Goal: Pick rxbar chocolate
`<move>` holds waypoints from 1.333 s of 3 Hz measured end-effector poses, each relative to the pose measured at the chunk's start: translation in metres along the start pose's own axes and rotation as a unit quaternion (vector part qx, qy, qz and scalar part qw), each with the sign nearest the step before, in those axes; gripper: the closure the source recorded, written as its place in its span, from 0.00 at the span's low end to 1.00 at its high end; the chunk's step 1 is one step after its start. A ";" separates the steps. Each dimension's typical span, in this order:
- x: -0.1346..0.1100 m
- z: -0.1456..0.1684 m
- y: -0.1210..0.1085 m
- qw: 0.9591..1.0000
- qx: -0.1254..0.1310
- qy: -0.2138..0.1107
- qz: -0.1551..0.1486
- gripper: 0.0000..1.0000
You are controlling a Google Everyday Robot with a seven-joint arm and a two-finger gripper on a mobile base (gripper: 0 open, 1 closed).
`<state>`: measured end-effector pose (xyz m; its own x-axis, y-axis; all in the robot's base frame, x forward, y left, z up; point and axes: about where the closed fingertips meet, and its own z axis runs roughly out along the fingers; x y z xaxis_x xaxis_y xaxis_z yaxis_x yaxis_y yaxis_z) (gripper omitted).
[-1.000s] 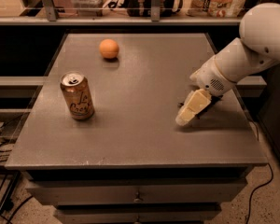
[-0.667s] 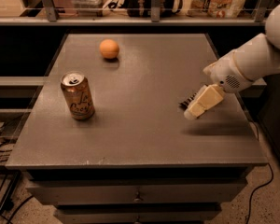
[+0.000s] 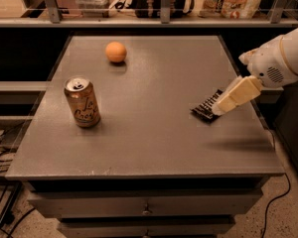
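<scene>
Black and shiny, the rxbar chocolate [image 3: 204, 109] lies far to the right of the tan can [image 3: 82, 103], on the table and clear of the open claw. The claw is empty, raised above the table. The bar's white lines are unreadable; the can's script looks like "La Croix".

Look: the rxbar chocolate [image 3: 206, 108] is a small, flat, black bar with white lines on its wrapper.
Place: it lies on the table, clear of the gripper [image 3: 220, 107].
</scene>
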<state>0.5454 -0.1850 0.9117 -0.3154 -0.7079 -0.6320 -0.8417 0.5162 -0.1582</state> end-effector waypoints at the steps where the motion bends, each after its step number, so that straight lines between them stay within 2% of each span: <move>1: 0.001 0.011 0.000 1.000 0.001 -0.014 0.016 0.00; 2: 0.002 0.030 0.000 0.999 0.006 -0.026 0.028 0.00; 4: 0.015 0.065 -0.005 0.999 0.021 -0.024 0.042 0.00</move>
<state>0.5732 -0.1672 0.8537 -0.3624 -0.6381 -0.6793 -0.7933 0.5938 -0.1345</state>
